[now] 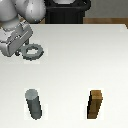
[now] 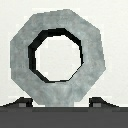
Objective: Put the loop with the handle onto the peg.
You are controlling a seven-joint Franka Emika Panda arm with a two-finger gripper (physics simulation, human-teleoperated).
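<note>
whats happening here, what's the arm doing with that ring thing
The Panda arm's gripper is at the gray loop with the handle, at the far part of the white table on the exterior view's left. The wrist view shows the loop filling the frame, with the fingertips at its handle end; whether they are clamped on it is unclear. The peg stands upright nearer the camera with nothing on it, and a brown wooden block stands on the exterior view's right.

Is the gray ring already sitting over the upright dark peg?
No, the ring lies on the table beside the gripper, well apart from the peg that stands bare.
</note>
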